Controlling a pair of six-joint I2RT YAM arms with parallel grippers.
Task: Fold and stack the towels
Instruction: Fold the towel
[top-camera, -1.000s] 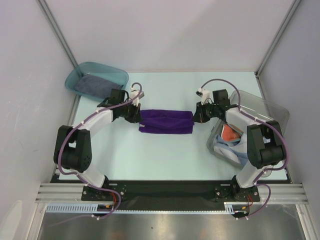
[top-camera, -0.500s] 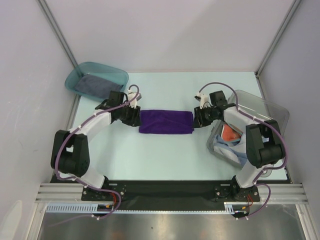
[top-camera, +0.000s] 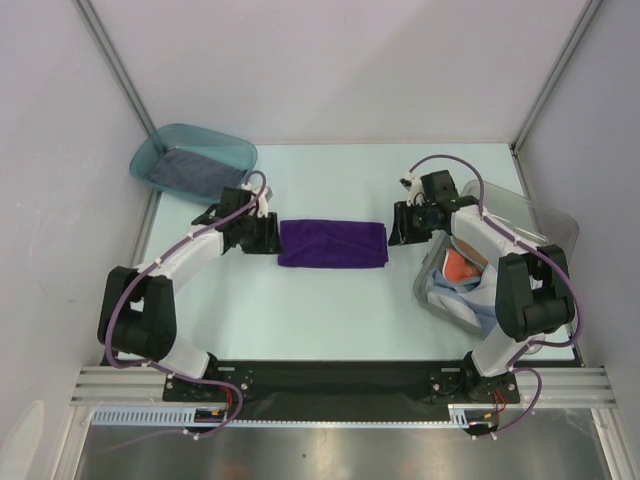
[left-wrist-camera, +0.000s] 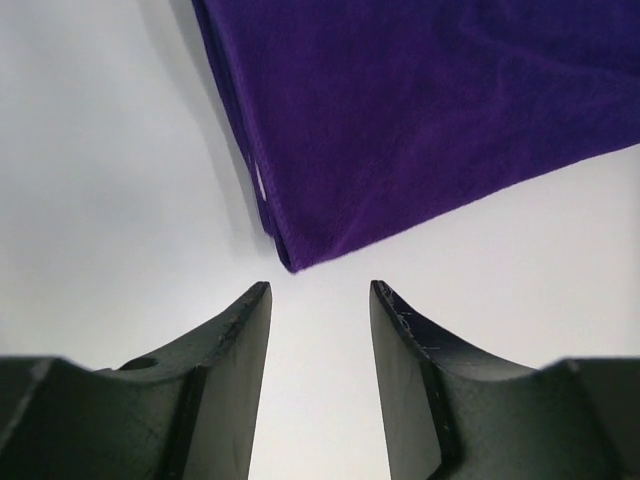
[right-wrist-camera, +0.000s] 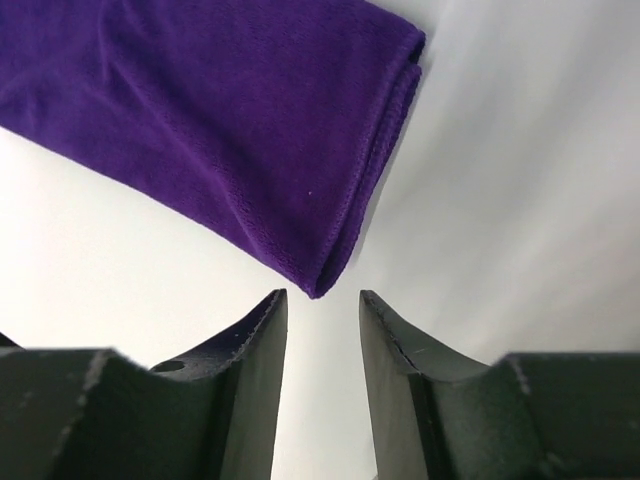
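Towel, purple (top-camera: 332, 244), folded to a flat strip mid-table, likely laid square for another fold; left gripper (left-wrist-camera: 320, 295) and right gripper (right-wrist-camera: 323, 297) at its ends, jaws parted, empty; grey towel (top-camera: 185, 168) stacked in tray (top-camera: 195, 127); bin (top-camera: 545, 222) rightward.
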